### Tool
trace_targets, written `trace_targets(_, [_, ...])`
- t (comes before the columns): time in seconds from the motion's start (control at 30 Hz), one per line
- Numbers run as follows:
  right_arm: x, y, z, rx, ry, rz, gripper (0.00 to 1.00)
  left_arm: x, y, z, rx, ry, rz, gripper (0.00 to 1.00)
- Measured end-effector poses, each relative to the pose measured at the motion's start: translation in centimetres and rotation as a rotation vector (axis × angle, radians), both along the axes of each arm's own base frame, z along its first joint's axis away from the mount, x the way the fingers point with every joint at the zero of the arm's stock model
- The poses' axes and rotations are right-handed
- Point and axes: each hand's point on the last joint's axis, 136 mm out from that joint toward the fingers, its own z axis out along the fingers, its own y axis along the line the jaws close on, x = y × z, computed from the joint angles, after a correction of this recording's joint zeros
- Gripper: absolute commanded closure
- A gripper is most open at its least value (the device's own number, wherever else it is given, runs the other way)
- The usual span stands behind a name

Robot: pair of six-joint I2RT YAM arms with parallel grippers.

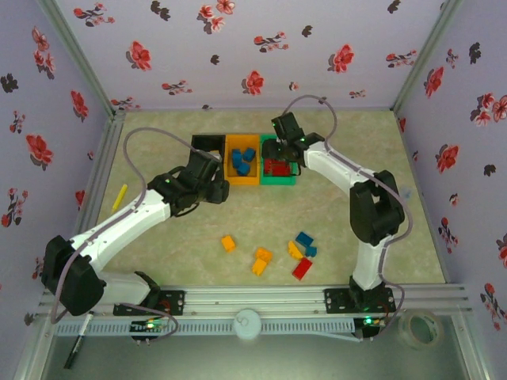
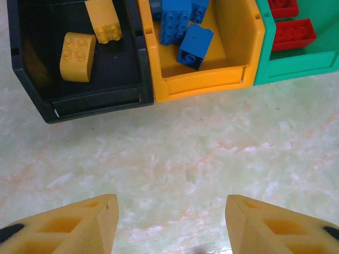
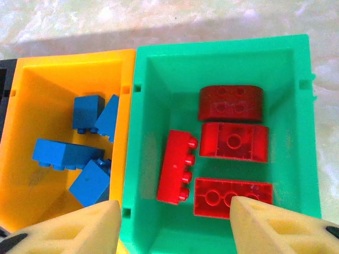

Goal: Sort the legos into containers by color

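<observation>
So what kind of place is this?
Probably a robot training booth, not a home: floral fabric walls on a metal frame, left arm and right arm bolted to a rail, legos and bins staged on the table.

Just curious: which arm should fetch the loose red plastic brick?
Probably right: the red plastic brick lies nearer its base, and the right gripper hangs open over the green plastic bin.
</observation>
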Motion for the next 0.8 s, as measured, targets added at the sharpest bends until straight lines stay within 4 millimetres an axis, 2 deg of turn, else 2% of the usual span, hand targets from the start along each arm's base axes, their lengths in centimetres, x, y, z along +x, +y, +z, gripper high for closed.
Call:
trace_targets(0.23, [-1.6, -1.0, 1.3, 0.006, -0.018, -0.002, 0.43, -0.7, -0.9, 0.0, -0.001, 0.001, -0.029, 0.44])
trace_targets(0.47, [-3.0, -2.3, 1.4, -0.014, -0.021, -0.016, 0.42, -2.0, -2.8, -1.2, 0.026, 0.023, -0.092, 0.45])
trace_targets(0.57, [-3.7, -3.1, 0.9, -0.029, -0.013, -0.02, 0.42, -3.2, -3.6, -1.9, 0.044, 0.034, -0.13, 0.46])
trace_targets(0.8, [-4.6, -5.7, -0.3, -0.054, 0.011, -0.063, 0.42, -7.4, -6.3, -3.5, 0.05, 0.064, -0.219, 0.46])
